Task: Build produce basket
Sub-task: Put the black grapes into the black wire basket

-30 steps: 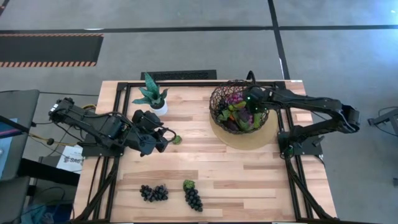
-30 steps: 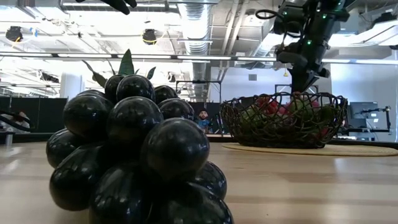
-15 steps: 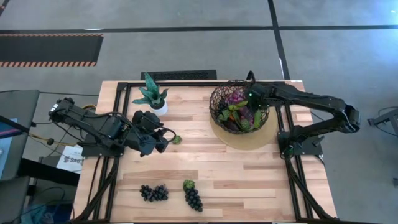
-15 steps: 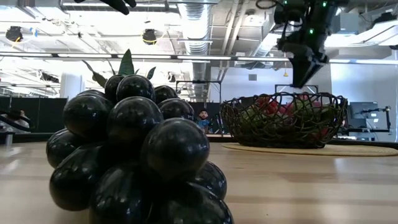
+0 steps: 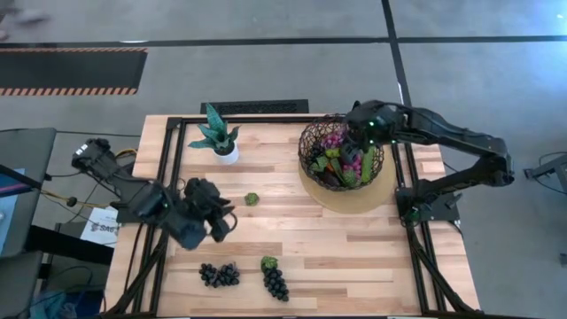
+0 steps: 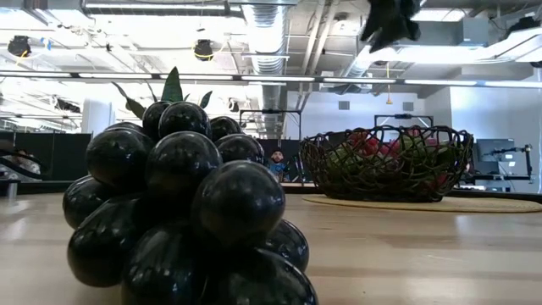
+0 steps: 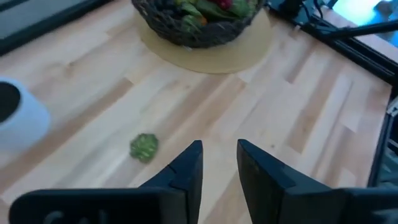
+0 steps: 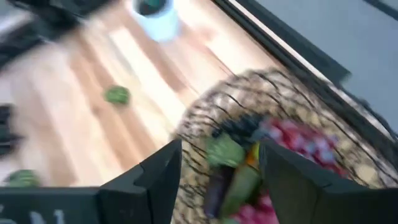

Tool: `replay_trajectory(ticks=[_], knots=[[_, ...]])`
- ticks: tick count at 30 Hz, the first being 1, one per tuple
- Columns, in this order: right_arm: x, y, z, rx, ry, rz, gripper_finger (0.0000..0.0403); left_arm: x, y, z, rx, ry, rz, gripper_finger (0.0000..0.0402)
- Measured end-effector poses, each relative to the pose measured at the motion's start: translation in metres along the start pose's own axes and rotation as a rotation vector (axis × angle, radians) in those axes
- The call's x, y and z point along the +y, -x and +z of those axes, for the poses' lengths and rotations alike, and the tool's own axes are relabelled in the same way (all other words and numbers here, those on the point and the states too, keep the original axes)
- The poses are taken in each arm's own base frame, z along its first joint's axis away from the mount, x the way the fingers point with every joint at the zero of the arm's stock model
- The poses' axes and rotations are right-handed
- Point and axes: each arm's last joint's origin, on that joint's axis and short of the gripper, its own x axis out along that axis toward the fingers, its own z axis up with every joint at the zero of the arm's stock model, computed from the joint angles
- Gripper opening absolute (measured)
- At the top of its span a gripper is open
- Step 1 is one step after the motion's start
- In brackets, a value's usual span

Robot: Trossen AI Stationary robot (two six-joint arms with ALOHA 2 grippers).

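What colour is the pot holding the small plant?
White pot, clearest in the high view.

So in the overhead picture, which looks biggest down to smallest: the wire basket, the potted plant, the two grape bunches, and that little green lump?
1. Basket
2. Potted plant
3. Two grape bunches, alike in size, so unranked
4. Green lump, smallest

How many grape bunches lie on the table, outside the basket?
2: a black bunch near the front edge and a green-topped bunch beside it. Others in the basket may be hidden.
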Motion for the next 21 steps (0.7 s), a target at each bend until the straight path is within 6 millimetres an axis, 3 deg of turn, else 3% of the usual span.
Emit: replay_trajectory(ticks=[5, 12, 16, 21], knots=[[0.024, 0.015, 0.009, -0.106, 0.044, 0.112, 0.0229, -0.015, 0.001, -0.022, 0.042, 0.026, -0.014, 0.0077], [0.051, 0.028, 0.01, -0.193, 0.087, 0.245, 0.0228, -0.031, -0.012, -0.065, 0.281, 0.085, 0.103, 0.0073], [0.059, 0.031, 0.008, -0.202, 0.083, 0.282, 0.0227, -0.038, -0.025, -0.088, 0.482, 0.145, 0.231, 0.0073], [0.062, 0.032, 0.007, -0.196, 0.064, 0.299, 0.0226, -0.054, -0.042, -0.107, 0.569, 0.143, 0.227, 0.0073]])
